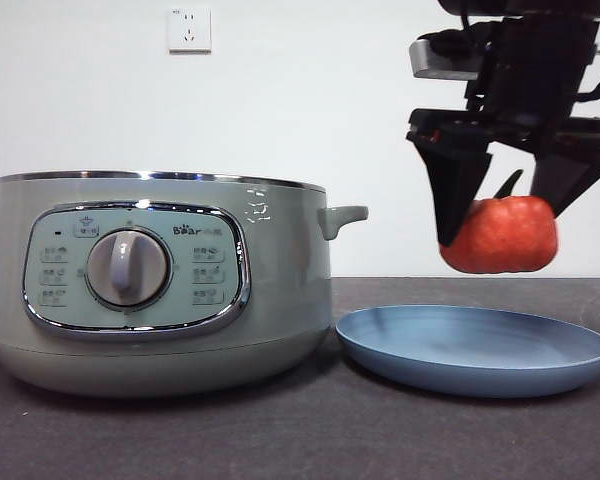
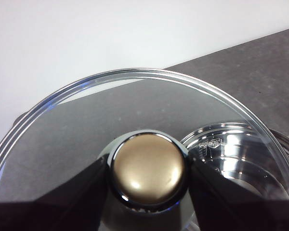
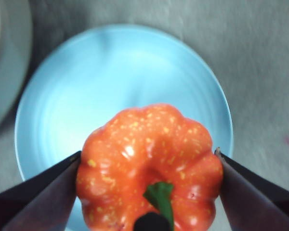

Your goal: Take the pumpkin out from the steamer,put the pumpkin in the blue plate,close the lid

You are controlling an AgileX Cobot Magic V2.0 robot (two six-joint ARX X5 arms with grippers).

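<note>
Dark worktop (image 1: 280, 440) carried the steamer (image 1: 160, 280) with the blue plate (image 1: 475, 350) at its 3 o'clock. Above that plate the right pincer (image 1: 500, 215) hung clenched on the pumpkin (image 1: 500, 235), apparently for lowering, while the left pincer (image 2: 148, 192) gripped the lid (image 2: 135, 110) by its knob, leaving the pot uncovered.

Glossy speckled pumpkin (image 3: 149, 163), matt blue plate (image 1: 475, 350), clear glass lid (image 2: 135, 110), chrome-trimmed steamer (image 1: 160, 280).

Right claw (image 3: 149, 192) grips pumpkin (image 3: 149, 163) above blue plate (image 3: 120, 82).

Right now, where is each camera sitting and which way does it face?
Front view: low at table height, facing the steamer, blue plate and right gripper.
Left wrist view: above the lid, left gripper on its knob.
Right wrist view: looking down; gripper jaws flank the pumpkin.
Shared: front and right wrist views show pumpkin over plate.
</note>
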